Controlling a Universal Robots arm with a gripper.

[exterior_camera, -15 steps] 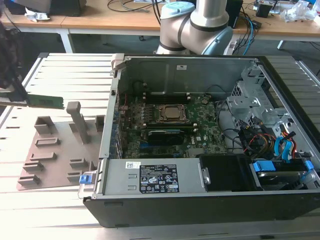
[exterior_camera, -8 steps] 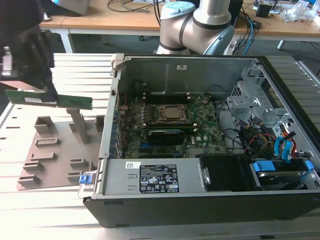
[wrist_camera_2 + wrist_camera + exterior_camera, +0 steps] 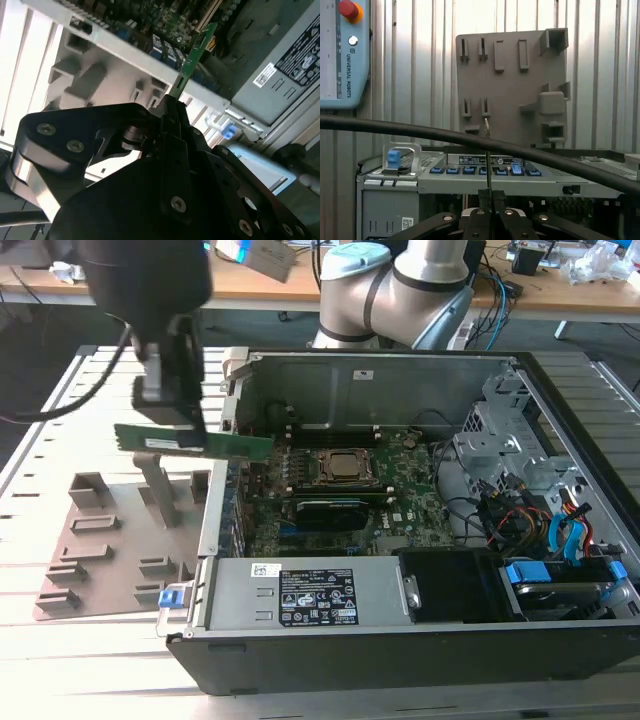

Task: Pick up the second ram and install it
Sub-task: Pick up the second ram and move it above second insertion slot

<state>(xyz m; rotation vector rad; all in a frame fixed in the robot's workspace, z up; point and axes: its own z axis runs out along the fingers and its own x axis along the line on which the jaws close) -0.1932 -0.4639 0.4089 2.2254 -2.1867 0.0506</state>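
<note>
One green stick, the second ram (image 3: pixel 240 444), sits pinched in the closed claw (image 3: pixel 178 428), jutting either side.

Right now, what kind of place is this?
Likely a robotics lab bench: an open computer case on a slatted metal table, a grey holder tray, and a cluttered desk behind the arm.

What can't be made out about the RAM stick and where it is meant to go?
Exterior view: the gripper covers the middle of the second ram, and the contact points are too blurred to make out.
First wrist view: the ram is edge-on, so its chips are unseen; a black cable crosses it.
Second wrist view: the gripper's body hides the ram's gripped end.
Exterior view: memory slots on the motherboard are too small to tell free from filled.
</note>
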